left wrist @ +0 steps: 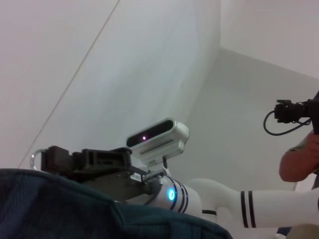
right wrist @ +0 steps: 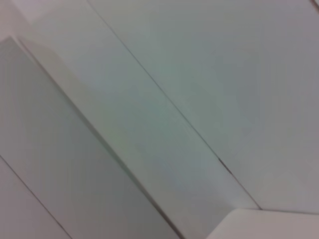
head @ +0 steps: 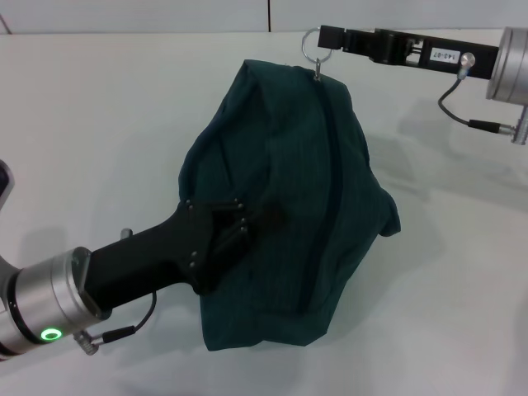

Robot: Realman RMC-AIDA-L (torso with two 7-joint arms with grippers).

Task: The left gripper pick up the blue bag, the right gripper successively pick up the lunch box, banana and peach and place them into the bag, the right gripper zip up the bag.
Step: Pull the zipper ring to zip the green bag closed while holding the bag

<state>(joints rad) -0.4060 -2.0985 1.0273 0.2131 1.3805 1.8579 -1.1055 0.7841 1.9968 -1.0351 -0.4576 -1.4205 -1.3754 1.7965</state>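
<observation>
Table (head: 99,124): a white surface is seen across the whole head view, running to a pale wall at 12 o'clock.

Bag (head: 289,206): a dark blue-green cloth bag is held up at the centre of the head view, bulging and hanging in folds toward 6 o'clock. Its top corner is drawn toward 12 o'clock. In the left wrist view its cloth (left wrist: 55,204) is seen in the near foreground.

Zip (head: 334,177): a dark line is seen running down the bag from the top corner toward 5 o'clock. It looks closed along the visible length, though the dark cloth makes this hard to confirm.

Left gripper (head: 268,219): it is brought in from 8 o'clock, and its black fingers are pressed together on a fold of the bag's side at the centre of the view.

Right gripper (head: 323,37): it is brought in from 2 o'clock, level above the table, and its tip is set at the bag's top corner. Its fingers are pinched on the ring. In the left wrist view it (left wrist: 47,158) is seen just above the cloth.

Ring (head: 312,45): a small metal loop is seen at the bag's top corner, at 12 o'clock of the bag, joined to the zip's upper end.

Right wrist view: only pale wall and panel surfaces are shown.
</observation>
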